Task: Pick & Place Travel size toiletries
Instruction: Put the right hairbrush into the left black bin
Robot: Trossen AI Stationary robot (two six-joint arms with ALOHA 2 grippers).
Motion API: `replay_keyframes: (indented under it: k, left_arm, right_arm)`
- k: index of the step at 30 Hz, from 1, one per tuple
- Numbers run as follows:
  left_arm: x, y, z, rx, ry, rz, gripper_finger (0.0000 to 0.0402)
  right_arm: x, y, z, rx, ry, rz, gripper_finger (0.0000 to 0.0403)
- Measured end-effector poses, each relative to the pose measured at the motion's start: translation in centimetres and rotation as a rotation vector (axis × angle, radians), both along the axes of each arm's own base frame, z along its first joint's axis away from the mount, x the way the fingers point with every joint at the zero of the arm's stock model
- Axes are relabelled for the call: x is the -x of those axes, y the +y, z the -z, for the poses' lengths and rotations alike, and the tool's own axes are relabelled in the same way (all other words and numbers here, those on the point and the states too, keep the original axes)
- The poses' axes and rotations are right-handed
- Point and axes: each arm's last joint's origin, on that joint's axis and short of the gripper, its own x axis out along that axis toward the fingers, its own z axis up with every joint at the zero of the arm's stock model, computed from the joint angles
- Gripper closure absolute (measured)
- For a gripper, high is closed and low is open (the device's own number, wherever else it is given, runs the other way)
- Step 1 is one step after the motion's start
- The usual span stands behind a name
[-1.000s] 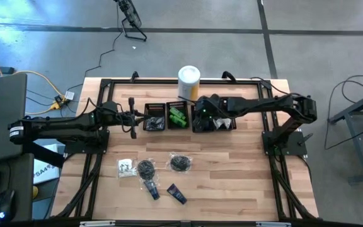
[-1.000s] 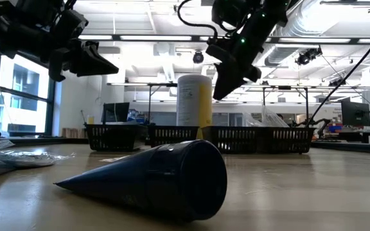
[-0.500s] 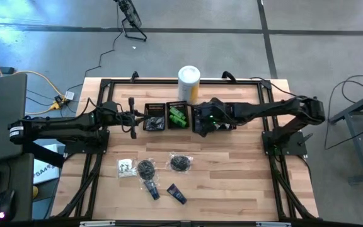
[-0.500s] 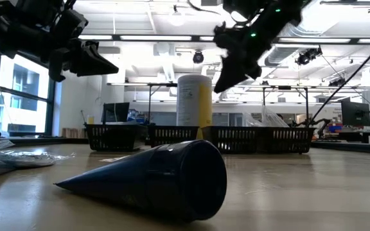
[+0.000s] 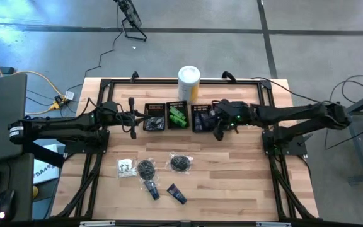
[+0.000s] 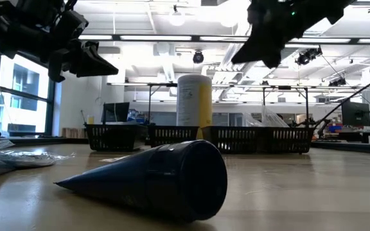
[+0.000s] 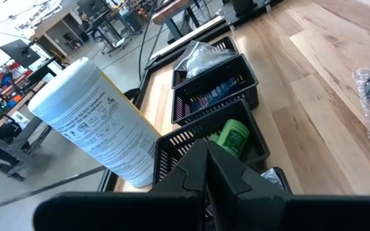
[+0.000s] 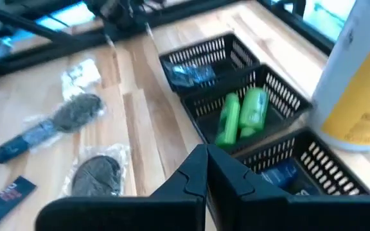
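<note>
— Where are the two claws?

— The right gripper point(image 5: 217, 133) hangs over the front edge of the basket row at the back of the table point(image 5: 244, 176), its fingers pressed together and holding nothing. The left gripper point(image 5: 132, 125) waits just off the left end of that row, fingers together too, empty.

— And the toiletries?

— Some sit in the baskets point(image 5: 176, 116): green bottles point(image 5: 179, 118) in the second from the left, a dark blue item point(image 5: 201, 117) in the third, a clear packet point(image 7: 201, 59) in the last, seen from the left wrist. The rest lie near the front edge — a white sachet point(image 5: 125, 167), two black bagged bundles point(image 5: 145, 168) point(image 5: 181, 162), and two dark blue tubes point(image 5: 151, 188) point(image 5: 176, 193).

— Anything else?

— A white-and-yellow canister point(image 5: 189, 82) stands at the back edge, behind the baskets.
</note>
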Motion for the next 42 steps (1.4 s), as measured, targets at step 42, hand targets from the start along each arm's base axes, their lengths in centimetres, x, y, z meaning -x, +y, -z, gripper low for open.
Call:
replay_keyframes:
  k: [42]
  left_arm:
    - [0.0,0.0,0.2,-0.013,0.026,0.004,0.0402]
  right_arm:
    - [-5.5,9.0,5.3,0.142,-0.025,-0.348,0.0401]
